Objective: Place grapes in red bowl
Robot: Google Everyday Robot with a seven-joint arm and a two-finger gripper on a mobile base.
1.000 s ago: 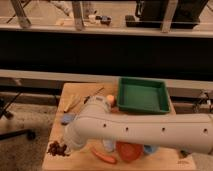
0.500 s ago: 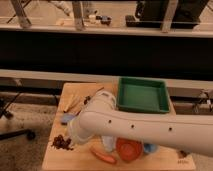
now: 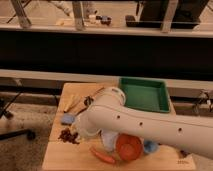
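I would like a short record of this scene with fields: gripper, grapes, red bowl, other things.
gripper: at the table's left front, by the grapes, mostly hidden behind the arm
grapes: dark bunch on the table, left of the arm, not in the bowl
red bowl: front middle, no grapes in it
carrot: lying left of the red bowl
green tray: at the back right

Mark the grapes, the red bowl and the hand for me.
grapes (image 3: pixel 67 135), camera view, middle of the dark bunch.
red bowl (image 3: pixel 129 147), camera view, its inside.
hand (image 3: pixel 76 134), camera view, arm's tip at the grapes.
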